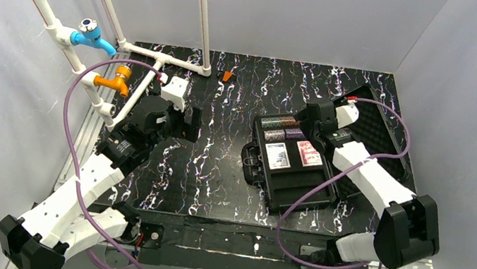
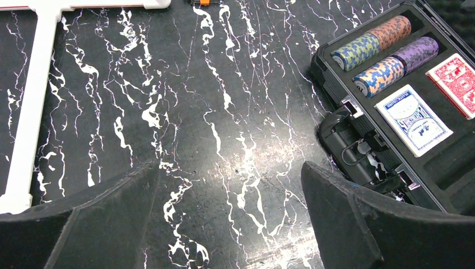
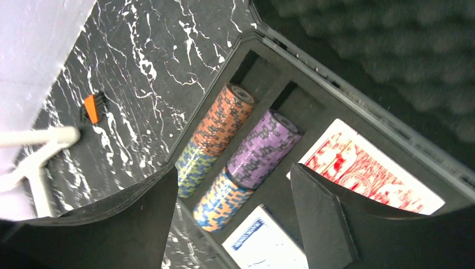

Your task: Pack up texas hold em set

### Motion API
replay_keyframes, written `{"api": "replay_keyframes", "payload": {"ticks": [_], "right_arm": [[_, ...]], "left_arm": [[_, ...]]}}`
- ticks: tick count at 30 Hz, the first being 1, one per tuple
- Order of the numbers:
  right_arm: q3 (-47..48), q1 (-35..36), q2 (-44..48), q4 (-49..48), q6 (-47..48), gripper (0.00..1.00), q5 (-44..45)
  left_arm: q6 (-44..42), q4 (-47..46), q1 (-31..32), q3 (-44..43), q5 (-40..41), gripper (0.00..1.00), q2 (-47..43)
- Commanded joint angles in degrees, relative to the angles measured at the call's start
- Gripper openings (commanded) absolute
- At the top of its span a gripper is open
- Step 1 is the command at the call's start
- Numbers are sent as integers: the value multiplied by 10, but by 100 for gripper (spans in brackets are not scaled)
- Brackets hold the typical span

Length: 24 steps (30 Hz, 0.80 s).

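Black case (image 1: 289,185): lies open on the right half of the marbled table (image 1: 216,167), foam lid (image 3: 392,56) folded back. Holds four chip stacks (image 3: 221,202) in two slots, among them an orange stack (image 3: 224,117) and a purple stack (image 3: 263,148), with red deck (image 3: 358,168) and blue-white deck (image 2: 413,119) alongside.

Right gripper (image 3: 232,179): spread wide, empty, hangs above the chips.

Left gripper (image 2: 229,168): spread wide, empty, over bare table left of the case.
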State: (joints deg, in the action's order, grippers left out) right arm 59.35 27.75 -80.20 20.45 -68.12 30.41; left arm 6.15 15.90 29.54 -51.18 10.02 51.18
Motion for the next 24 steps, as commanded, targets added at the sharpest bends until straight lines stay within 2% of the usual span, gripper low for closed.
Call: {"api": "replay_keyframes", "payload": {"ticks": [1,5,8,11,15,19,24], "right_arm": [[-48,-5,45,-173,265,77,6],[-82,-16,64,-244,428,62,-15],[-47,-35,28,-209,494,49,-45],[-8,-54,-21,-155,548,41,-88],[51,-71,-92,-81,592,30,-120],[67,-88,-128,-60,615,18,-162],[73,-94,-149,-51,632,16,-193]], "left_arm": [[-6,5,3,-21,11,97,-5],[-5,6,3,-20,11,97,-4],[-6,6,3,-21,11,97,-3],[-5,6,3,-21,9,96,-2],[-5,6,3,-20,8,96,-1],[-5,6,3,-21,7,95,0],[-5,6,3,-21,5,95,3]]}}
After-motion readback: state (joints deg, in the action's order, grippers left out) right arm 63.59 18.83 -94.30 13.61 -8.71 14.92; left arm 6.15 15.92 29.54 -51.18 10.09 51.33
